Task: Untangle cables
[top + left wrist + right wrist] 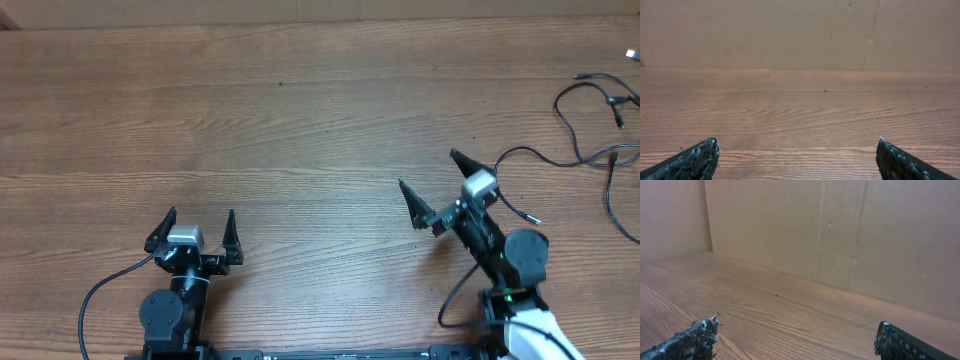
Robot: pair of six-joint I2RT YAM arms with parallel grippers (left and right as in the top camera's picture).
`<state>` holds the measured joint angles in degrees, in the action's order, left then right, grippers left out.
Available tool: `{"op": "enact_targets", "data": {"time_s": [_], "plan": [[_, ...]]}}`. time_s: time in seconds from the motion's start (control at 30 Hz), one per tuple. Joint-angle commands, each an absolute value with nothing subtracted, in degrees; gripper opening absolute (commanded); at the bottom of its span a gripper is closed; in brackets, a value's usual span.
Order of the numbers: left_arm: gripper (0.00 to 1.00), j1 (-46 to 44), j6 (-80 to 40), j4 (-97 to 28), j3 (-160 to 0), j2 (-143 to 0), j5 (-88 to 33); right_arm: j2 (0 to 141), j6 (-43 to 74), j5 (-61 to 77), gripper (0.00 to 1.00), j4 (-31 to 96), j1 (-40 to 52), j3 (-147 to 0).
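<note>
Underneath, table (300, 110): flat board of brown wood grain, smooth, long streaks running crosswise ahead of both pairs of jaws; bears one tiny dark speck (825, 91) far ahead of the left jaws. Beyond that, wall (790, 30) of plain tan cardboard: matte, marked with faint upright creases; stands past the jaws in both wrist views.

Left gripper (201, 213): black, pointed fingers with rough, pitted pads (700, 160); stands spread wide, grips nothing, only bare wood in the gap.

Right gripper (426, 167): same black wedge-shaped fingers; angles leftward, gapes wide, holds nothing.

Cables (584, 160): thin black cords in loose overlapping loops with small plug ends; lie on the wood off to the right of the right jaws, reaching close to them, outside both wrist views. One strand ends in a plug just beside the right arm (490, 240), behind its jaws.
</note>
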<state>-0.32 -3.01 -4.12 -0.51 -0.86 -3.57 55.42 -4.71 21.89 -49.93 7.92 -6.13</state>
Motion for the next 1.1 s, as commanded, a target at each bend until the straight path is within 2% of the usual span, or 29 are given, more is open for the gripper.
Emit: {"op": "enact_targets", "data": {"time_s": [0.0, 0.87, 1.07], "plan": [[1.00, 0.1, -2.8, -4.3, -0.3, -0.2, -3.0, 51.1, -4.5, 20.2, 1.00, -50.2, 7.9, -2.5], [1.00, 0.1, -2.8, -4.3, -0.3, -0.2, -3.0, 26.4, -4.5, 18.4, 1.00, -22.1, 7.7, -0.4], [1.00, 0.1, -2.8, -4.3, -0.3, -0.2, -3.0, 10.5, -4.5, 18.0, 1.00, -8.1, 7.7, -0.4]]}}
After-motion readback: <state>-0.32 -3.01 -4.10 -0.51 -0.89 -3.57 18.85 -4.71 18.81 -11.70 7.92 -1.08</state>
